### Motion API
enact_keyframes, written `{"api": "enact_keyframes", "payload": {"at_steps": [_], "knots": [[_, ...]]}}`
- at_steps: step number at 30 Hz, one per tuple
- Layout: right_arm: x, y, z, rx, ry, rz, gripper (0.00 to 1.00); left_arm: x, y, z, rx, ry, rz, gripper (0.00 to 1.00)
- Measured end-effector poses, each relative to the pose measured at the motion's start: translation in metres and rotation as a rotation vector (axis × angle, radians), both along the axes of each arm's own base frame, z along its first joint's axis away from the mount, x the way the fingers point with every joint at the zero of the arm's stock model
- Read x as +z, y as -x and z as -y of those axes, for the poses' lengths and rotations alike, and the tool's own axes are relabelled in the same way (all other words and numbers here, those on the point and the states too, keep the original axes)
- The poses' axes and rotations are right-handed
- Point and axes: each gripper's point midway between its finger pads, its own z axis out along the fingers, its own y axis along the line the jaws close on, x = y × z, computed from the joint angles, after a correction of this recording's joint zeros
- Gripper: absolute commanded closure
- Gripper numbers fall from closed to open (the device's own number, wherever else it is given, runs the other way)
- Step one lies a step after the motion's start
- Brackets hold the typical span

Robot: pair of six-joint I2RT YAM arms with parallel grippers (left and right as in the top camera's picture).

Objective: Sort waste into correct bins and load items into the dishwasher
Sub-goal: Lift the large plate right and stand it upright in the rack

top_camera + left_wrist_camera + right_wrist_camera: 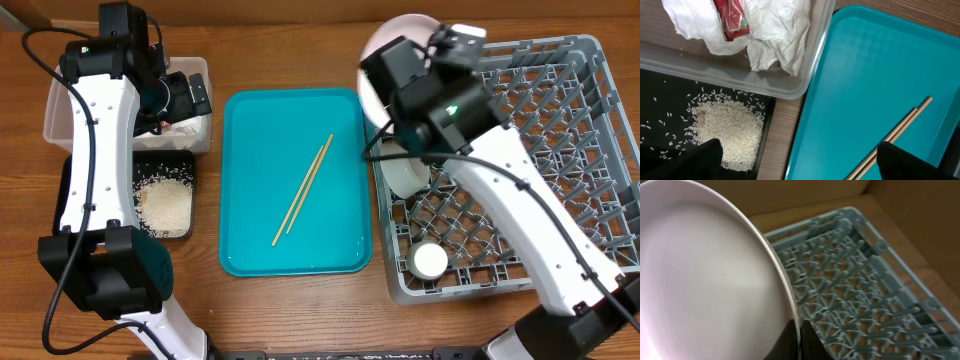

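Pale pink-white plate (705, 280), smooth, glossy, unmarked, tilted above the far left corner of the grey rack (860, 280); right pincer (800, 341) clamped on its rim. Left pincer (802, 162) stands apart above the clear tub (790, 85).

The wooden table (300, 310) carries four things. Below the left claw (800, 167) sit a clear tub (55, 115) and, right against it, a black tray (665, 95). A teal tray (250, 140) lies between that claw and the right claw (800, 339). Beneath the right claw stands a grey dish rack (600, 90).
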Motion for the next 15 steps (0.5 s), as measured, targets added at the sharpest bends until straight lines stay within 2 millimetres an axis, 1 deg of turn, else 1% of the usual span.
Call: {"api": "enact_keyframes", "payload": {"at_steps": [3, 7, 13, 15], "knots": [[0.005, 0.0, 0.02, -0.052, 0.051, 0.005, 0.96, 0.0, 0.0, 0.0, 0.0, 0.0, 0.0, 0.0], [0.015, 0.004, 0.042, -0.111, 0.149, 0.019, 0.96, 0.0, 0.0, 0.0, 0.0, 0.0, 0.0, 0.0], [0.034, 0.009, 0.064, -0.172, 0.306, 0.052, 0.96, 0.0, 0.0, 0.0, 0.0, 0.0, 0.0, 0.0], [0.036, 0.01, 0.069, -0.185, 0.351, 0.051, 0.96, 0.0, 0.0, 0.0, 0.0, 0.0, 0.0, 0.0]]}}
